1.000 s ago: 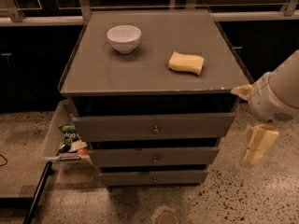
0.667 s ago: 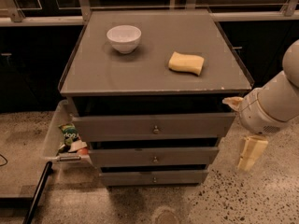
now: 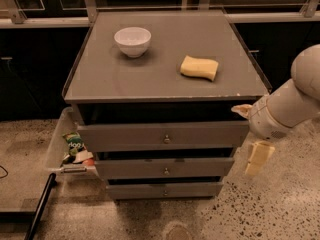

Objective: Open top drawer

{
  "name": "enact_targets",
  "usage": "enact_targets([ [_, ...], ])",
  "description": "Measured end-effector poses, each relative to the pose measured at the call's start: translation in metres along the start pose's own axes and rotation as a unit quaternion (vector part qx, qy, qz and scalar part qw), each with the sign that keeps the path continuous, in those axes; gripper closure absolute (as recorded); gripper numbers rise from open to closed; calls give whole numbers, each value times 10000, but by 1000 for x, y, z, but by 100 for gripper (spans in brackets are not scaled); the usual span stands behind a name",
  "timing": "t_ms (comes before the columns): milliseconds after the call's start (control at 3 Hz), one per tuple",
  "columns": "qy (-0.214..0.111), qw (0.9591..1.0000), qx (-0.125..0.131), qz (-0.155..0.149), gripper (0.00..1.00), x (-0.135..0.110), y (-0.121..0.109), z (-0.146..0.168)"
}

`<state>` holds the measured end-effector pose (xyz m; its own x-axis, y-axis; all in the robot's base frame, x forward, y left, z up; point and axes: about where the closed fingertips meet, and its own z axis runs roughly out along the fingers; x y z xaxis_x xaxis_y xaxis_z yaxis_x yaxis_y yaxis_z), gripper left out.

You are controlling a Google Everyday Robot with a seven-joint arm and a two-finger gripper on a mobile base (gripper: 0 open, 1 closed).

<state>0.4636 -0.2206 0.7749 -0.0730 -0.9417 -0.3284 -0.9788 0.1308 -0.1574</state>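
The top drawer [image 3: 150, 135] is the widest of three grey fronts on the cabinet, with a small round metal knob [image 3: 166, 139] at its centre. A dark gap shows between it and the cabinet top. Two slimmer drawer fronts [image 3: 165, 168] sit below it. My gripper [image 3: 251, 134] is on the white arm at the right, just off the right end of the top drawer. It is open and empty. One cream finger [image 3: 242, 109] is level with the gap above the drawer. The other finger [image 3: 258, 157] hangs beside the middle drawer. The gripper is well right of the knob.
A white bowl [image 3: 132, 40] and a yellow sponge [image 3: 199, 67] sit on the cabinet top [image 3: 100, 79]. A clear bin [image 3: 56, 140] with snack packets stands against the cabinet's left side. A black pole [image 3: 40, 206] lies on the speckled floor at lower left.
The arm has moved left, bringing the gripper closer to the right end of the top drawer. The drawers, bowl and sponge have not moved.
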Motion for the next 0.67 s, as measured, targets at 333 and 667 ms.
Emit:
enact_targets([
  [333,-551,9985,-9,-70,0,7,-24,36],
  [667,-923,9952,9,-319,0,15,-40,75],
])
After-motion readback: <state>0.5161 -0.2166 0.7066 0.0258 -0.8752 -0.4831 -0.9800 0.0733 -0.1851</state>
